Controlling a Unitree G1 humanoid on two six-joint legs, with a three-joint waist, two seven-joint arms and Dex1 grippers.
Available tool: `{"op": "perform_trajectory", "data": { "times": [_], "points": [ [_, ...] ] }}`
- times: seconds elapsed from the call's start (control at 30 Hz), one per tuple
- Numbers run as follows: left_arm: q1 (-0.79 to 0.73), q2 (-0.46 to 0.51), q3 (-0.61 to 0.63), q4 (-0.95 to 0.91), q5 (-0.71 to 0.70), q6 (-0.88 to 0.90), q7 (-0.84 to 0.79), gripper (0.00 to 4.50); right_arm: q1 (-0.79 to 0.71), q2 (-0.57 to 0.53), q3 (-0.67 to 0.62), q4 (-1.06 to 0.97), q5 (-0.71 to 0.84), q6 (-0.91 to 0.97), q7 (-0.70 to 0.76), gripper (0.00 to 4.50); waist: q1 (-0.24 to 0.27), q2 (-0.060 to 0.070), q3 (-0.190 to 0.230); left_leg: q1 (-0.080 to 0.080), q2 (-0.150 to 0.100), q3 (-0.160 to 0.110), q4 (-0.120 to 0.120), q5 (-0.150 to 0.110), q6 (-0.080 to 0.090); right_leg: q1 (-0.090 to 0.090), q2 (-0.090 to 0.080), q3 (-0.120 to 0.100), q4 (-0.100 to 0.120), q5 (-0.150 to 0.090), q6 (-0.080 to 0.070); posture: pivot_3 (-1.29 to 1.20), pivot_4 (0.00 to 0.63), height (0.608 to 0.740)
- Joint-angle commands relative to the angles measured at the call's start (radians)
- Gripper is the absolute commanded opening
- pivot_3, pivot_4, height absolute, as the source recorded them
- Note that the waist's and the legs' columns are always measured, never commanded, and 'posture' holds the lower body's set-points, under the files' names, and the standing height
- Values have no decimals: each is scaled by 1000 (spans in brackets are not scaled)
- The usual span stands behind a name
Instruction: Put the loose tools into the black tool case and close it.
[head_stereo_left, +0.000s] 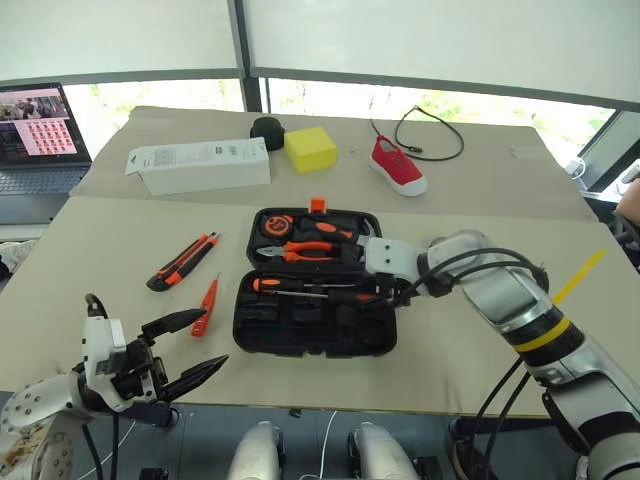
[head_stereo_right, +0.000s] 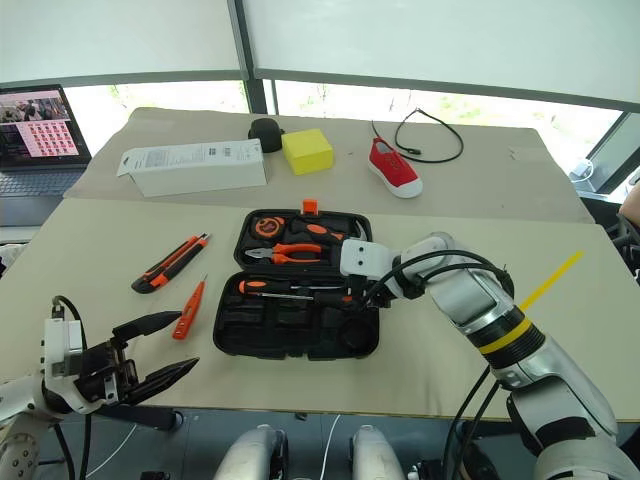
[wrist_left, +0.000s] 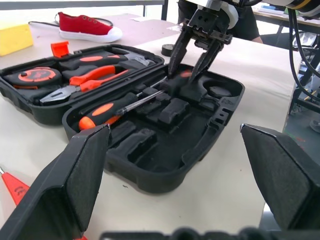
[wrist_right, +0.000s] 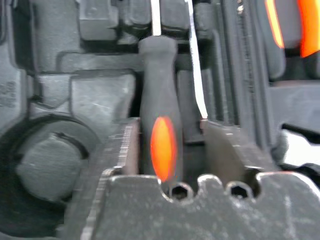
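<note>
My right gripper straddles a screwdriver lying in the black tool case at frame centre, fingers parted, seemingly releasing it. My left gripper hangs wide open, lower left. Utility knife and tester screwdriver wait left; fetch those next.

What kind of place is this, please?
Probably an indoor lab or office test area: a paper-covered table beside large windows, a laptop at the side, and an open tool case laid out.

Left end effector agape, right end effector parted, angled down
</note>
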Motion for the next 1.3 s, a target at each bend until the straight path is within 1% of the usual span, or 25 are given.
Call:
{"op": "perform_trajectory", "data": {
  "times": [0.03, 0.1, 0.2, 0.3, 0.37, 0.4, 0.43, 0.57, 0.6, 0.77, 1.0, 1.07, 1.13, 1.2, 1.27, 1.3],
  "points": [
    [5, 13, 19, -20, -10, -12, -5, 4500, 16, -29, -106, -100, 130, -27, 103, 3604, 0, 0, 0, 0, 0, -1, 0, 0, 0, 0, 0, 0, 0, 0, 0, 0, 150, 740],
    [3, 15, 25, -16, -13, -12, -4, 4500, 17, -34, -137, -104, 169, -50, 136, 3604, -1, 0, 0, 0, 0, -2, 0, 0, 0, 0, 0, 0, 0, 0, 0, 0, 150, 740],
    [-17, 9, 26, -13, -18, -6, 15, 4500, 27, 12, -170, -44, 191, -135, 121, 3604, -3, 0, 0, 1, 0, -3, 0, 0, 0, 1, 0, 0, 0, 0, 0, 0, 150, 740],
    [-25, 2, 17, -20, -15, -4, 29, 4500, 51, 90, -179, 17, 207, -169, 82, 2898, -4, 0, 0, 2, 1, -2, 0, 0, 0, 2, 1, 0, 0, 0, 0, 0, 150, 740],
    [-26, -1, 13, -20, -12, -5, 34, 4500, 59, 136, -167, 65, 177, -214, 52, 2199, -4, 0, 0, 3, 1, -2, 0, 0, 0, 3, 1, 0, 0, 0, 0, 0, 150, 740],
    [-27, -3, 8, -16, -7, -8, 37, 4500, 62, 163, -158, 100, 157, -243, 32, 1781, -4, 0, 0, 3, 0, -2, 0, 0, 0, 3, 1, 0, 0, 0, 0, 0, 150, 740],
    [-29, -5, 3, -11, -2, -10, 38, 4500, 63, 186, -146, 136, 137, -269, 15, 1486, -4, 0, 0, 2, 0, -2, 0, 0, 0, 3, 1, 0, 0, 0, 0, 0, 150, 740],
    [-35, -9, -8, -4, 7, -15, 44, 4500, 71, 218, -121, 215, 97, -318, 4, 140, -3, 0, 0, 2, 0, -1, 0, 0, 0, 2, 1, 0, 0, 0, 0, 0, 150, 740],
    [-36, -10, -15, 0, 12, -18, 43, 4500, 71, 224, -114, 238, 87, -327, 3, 32, -1, 0, 0, 2, 0, -1, 0, 0, 0, 2, 1, 0, 0, 0, 0, 0, 150, 740],
    [-33, -12, -29, 7, 25, -30, 39, 4500, 73, 246, -103, 293, 60, -357, -9, 32, -3, 0, 0, 4, 0, 1, 0, 0, 0, 4, 1, 0, 0, 0, 0, 0, 150, 740],
    [-30, -6, -27, 22, 37, -30, 38, 4500, 74, 245, -67, 319, 17, -323, -4, 32, -3, 0, 0, 7, 1, 1, 0, 0, 0, 6, 1, 0, 1, 0, 0, 0, 150, 740],
    [-34, -5, -26, 31, 46, -26, 46, 4500, 70, 235, -47, 314, -11, -352, 2, 32, -4, 0, 0, 8, 1, 1, 0, 0, 0, 7, 1, 0, 1, 0, -1, 0, 150, 740],
    [-35, -11, -18, 38, 47, -21, 64, 4500, 68, 259, -90, 284, 34, -319, -21, 32, -4, 0, 0, 9, 1, 1, 0, 0, 0, 7, 1, 0, 1, 0, -1, 0, 150, 740],
    [-26, -13, 9, 46, 35, -14, 83, 4500, 74, 291, -182, 250, 121, -347, -44, 32, -4, 0, 0, 9, 1, 1, 0, 0, 0, 7, 1, 0, 1, 0, -1, 0, 150, 740],
    [-2, -16, 58, 63, 16, -13, 99, 4500, 103, 268, -250, 192, 192, -377, -8, 32, -4, 0, 0, 7, 2, 1, 0, 0, 0, 5, 1, 0, 1, 0, -1, 0, 150, 740],
    [7, -23, 96, 79, 23, -25, 131, 4500, 132, 243, -280, 159, 221, -386, 15, 588, -3, 0, 0, 5, 1, 1, 0, 0, 0, 4, 1, 0, 1, 0, -1, 0, 150, 740]
  ]
}}
